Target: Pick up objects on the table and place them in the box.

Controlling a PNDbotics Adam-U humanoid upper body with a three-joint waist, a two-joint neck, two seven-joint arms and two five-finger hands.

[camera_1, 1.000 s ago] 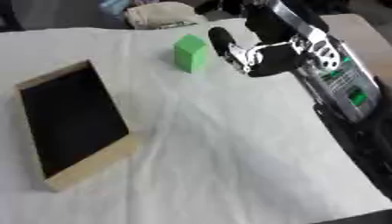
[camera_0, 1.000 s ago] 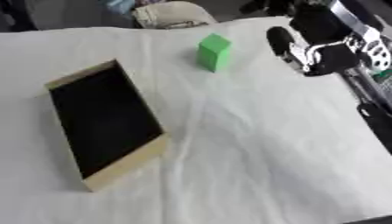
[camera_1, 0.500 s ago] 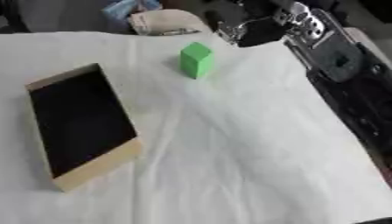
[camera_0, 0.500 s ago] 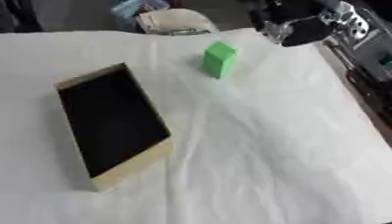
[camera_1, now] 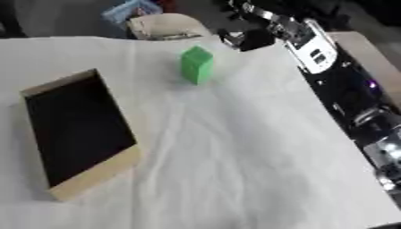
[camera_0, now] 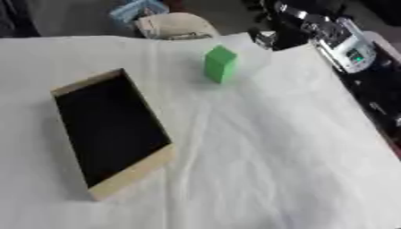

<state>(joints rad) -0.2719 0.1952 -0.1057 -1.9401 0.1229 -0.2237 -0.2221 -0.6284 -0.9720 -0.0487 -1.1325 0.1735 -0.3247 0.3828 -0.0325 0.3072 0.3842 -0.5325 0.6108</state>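
Block point(camera_1: 197, 65) of green stands upright on the white cloth point(camera_1: 235, 156), its sides about equal and one upright edge turned toward the camera. It sits just down and to the left of the right hand point(camera_1: 249, 40), near it but apart. That hand shows at the far edge of the table as a dark blurred shape at the end of the black and silver arm point(camera_1: 301, 38), which comes in from the upper right. Whether its fingers are spread or curled cannot be told.

The box point(camera_0: 129, 176) lies well to the left of the hand and nearer the camera, a shallow tan tray with a black inside. Its long axis runs from upper left to lower right, and its open face points up. Block and box are well apart, with bare cloth between them.
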